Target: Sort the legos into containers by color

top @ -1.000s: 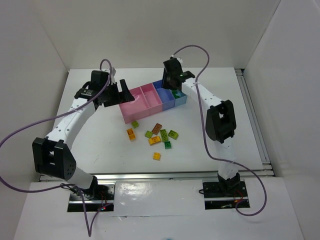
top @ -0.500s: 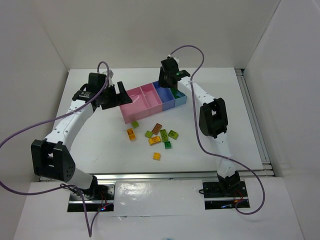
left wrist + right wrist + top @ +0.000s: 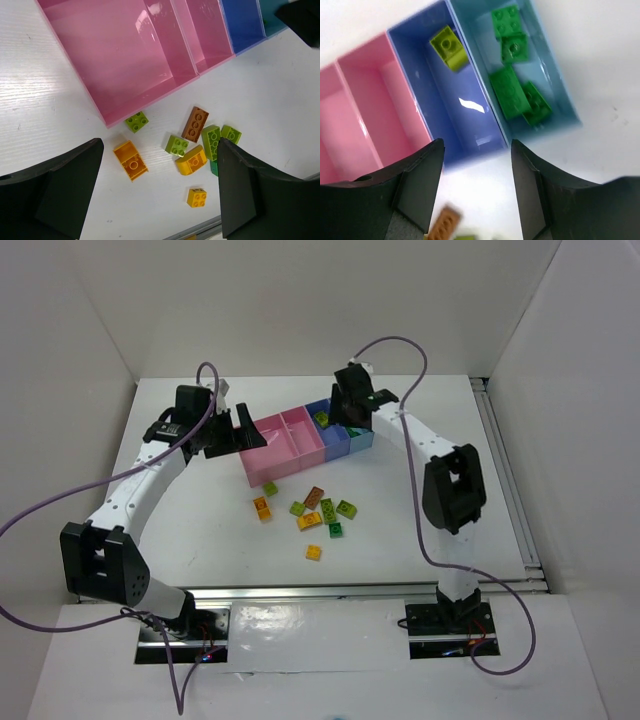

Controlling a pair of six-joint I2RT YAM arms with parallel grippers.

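Note:
The row of bins sits at mid-table: two pink bins (image 3: 280, 445), both bare inside in the left wrist view (image 3: 125, 55), a darker blue bin (image 3: 333, 432) and a light blue bin (image 3: 362, 437). A lime brick (image 3: 449, 47) lies in the darker blue bin (image 3: 445, 115). Several dark green bricks (image 3: 512, 92) lie in the light blue bin (image 3: 555, 85). Loose bricks lie in front of the bins: lime (image 3: 136, 121), orange (image 3: 130, 160), brown (image 3: 195, 123), curved orange (image 3: 191, 160), small orange (image 3: 197, 197). My left gripper (image 3: 235, 430) is open and empty, left of the bins. My right gripper (image 3: 347, 412) is open and empty above the blue bins.
More loose lime bricks (image 3: 346, 508) and a dark green one (image 3: 335, 530) lie in the cluster, with one orange brick (image 3: 314, 552) apart nearer the front. White walls close off the table at the back and sides. A metal rail (image 3: 510, 480) runs along the right edge.
A lime brick now shows in the darker blue bin. My right gripper has shifted a little to the right over the blue bins. My left arm has barely moved.

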